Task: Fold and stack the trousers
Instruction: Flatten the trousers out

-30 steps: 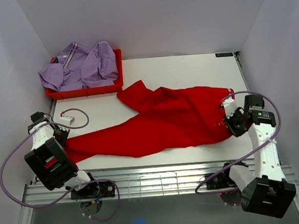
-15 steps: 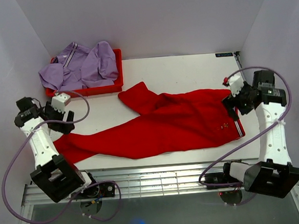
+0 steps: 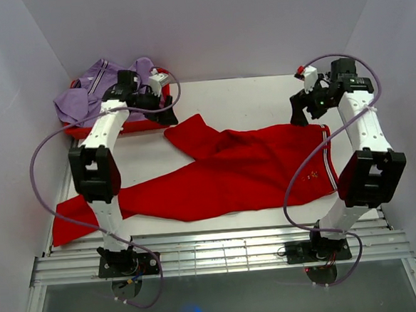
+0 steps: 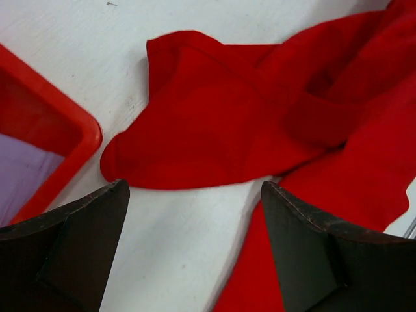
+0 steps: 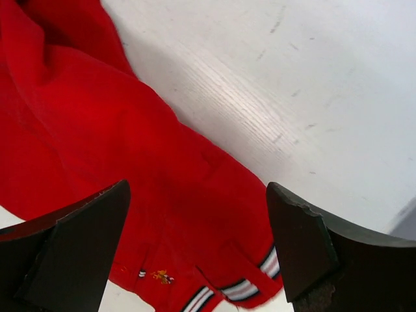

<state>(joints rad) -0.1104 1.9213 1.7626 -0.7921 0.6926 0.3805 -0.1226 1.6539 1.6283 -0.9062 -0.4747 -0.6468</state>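
**A:** How do we read the left gripper [image 3: 166, 107]?

**B:** We see its fingers [image 4: 78, 247] spread wide with nothing between them. It hangs above the tabletop [image 3: 254, 96]. The rounded end of one leg of the red trousers [image 3: 238, 172] lies directly beneath and just ahead of it. Just beside this gripper is the corner of the red bin [image 3: 143, 125], which holds a purple garment [image 3: 111, 91].

**A:** And the right gripper [image 3: 298, 110]?

**B:** We find its jaws likewise apart and empty. It is raised over the waist end of the trousers. In its wrist view the striped waistband trim [image 5: 242, 289] lies below it, close to one finger [image 5: 305, 253]. Bare tabletop lies ahead of it.

**A:** Where do we place the trousers as a whole?

**B:** We see them lying unfolded and rumpled across the tabletop, spanning the space between the two grippers. The second leg trails off toward the near edge, well apart from both grippers. Neither gripper touches the cloth.
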